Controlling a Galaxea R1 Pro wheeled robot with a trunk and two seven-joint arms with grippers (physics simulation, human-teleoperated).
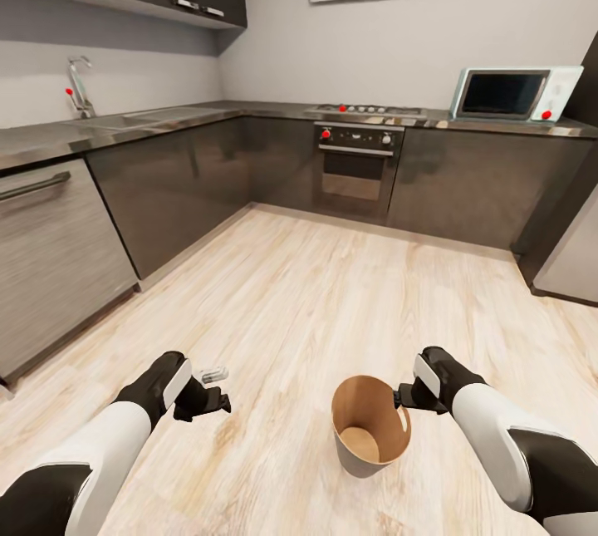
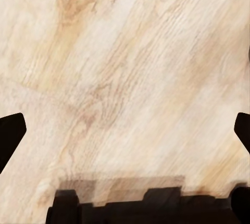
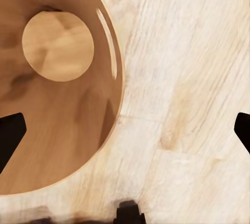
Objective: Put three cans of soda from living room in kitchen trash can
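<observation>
Right wrist: bin from above

Bin [image 3: 67, 146] seen straight down its mouth; coppery-brown inner wall, smooth, with a handle slot cut through near the rim; round lighter base [image 3: 57, 46] at the bottom, nothing lying on it. Floor [image 3: 187, 78] of pale wood planks beside the bin, grain running slantwise. Two dark fingertips [image 3: 9, 135] at opposite edges of the frame, far apart, nothing between them; one tip overlaps the bin's mouth, the other sits over floor.

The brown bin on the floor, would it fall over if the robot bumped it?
Probably fairly easily: the trash can narrows toward a small base on smooth wood floor. It looks empty inside, so likely light. It might slide before tipping.
</observation>
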